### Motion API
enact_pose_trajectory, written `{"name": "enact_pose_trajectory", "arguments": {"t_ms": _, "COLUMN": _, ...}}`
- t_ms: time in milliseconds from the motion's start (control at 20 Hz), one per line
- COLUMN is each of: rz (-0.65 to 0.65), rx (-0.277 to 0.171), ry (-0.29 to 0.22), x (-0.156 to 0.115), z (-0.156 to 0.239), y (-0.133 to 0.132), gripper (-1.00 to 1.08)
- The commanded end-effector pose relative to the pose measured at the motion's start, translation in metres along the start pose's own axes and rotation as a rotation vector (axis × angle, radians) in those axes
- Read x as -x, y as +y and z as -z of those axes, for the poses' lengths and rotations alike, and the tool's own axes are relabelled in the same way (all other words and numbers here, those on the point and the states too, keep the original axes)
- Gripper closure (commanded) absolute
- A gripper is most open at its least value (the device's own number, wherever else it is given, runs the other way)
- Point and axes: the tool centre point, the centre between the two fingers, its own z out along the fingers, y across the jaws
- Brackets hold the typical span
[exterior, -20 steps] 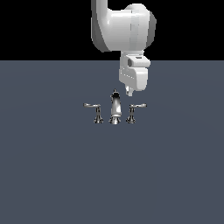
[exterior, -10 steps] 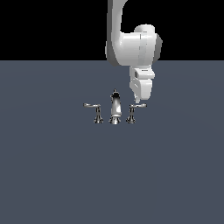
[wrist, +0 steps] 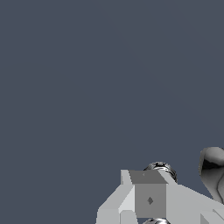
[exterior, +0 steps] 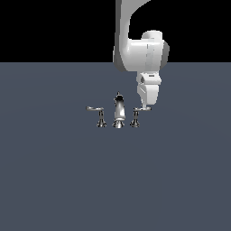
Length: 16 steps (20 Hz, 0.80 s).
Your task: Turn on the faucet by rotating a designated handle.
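The faucet (exterior: 118,111) is a small chrome set on the grey floor: a tapered central spout with a lever on each side. The handle (exterior: 137,110) is the lever on the exterior view's right, a thin arm on a flared post. My gripper (exterior: 145,107) hangs from the white arm, its fingertips at the outer end of that lever and touching or nearly touching it. The fingers show no gap and hold nothing. In the wrist view the grey fingers (wrist: 148,199) cover part of the chrome handle (wrist: 161,167), with the spout (wrist: 213,168) beside it.
The mirror-image lever (exterior: 95,109) stands on the exterior view's left of the spout. The flat grey floor (exterior: 115,180) spreads all around the set. The white arm (exterior: 140,54) rises above the handle.
The arm has swung toward the exterior view's right and come down, bringing the fingertips from above the post to the outer end of the right-hand lever. The faucet looks unchanged.
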Motion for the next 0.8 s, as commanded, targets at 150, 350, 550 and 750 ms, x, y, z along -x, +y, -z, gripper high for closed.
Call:
{"name": "enact_pose_trajectory", "arguments": {"t_ms": 150, "rz": -0.001, "rx": 0.0, "ry": 0.0, "x": -0.002, "z": 0.0, "y": 0.005, "gripper": 1.08}}
{"name": "enact_pose_trajectory", "arguments": {"t_ms": 350, "rz": -0.002, "rx": 0.0, "ry": 0.0, "x": -0.007, "z": 0.0, "y": 0.016, "gripper": 1.08}}
{"name": "enact_pose_trajectory", "arguments": {"t_ms": 550, "rz": -0.003, "rx": -0.001, "ry": 0.0, "x": -0.012, "z": 0.0, "y": 0.027, "gripper": 1.08}}
{"name": "enact_pose_trajectory", "arguments": {"t_ms": 750, "rz": -0.004, "rx": -0.001, "ry": -0.001, "x": -0.017, "z": 0.0, "y": 0.039, "gripper": 1.08}}
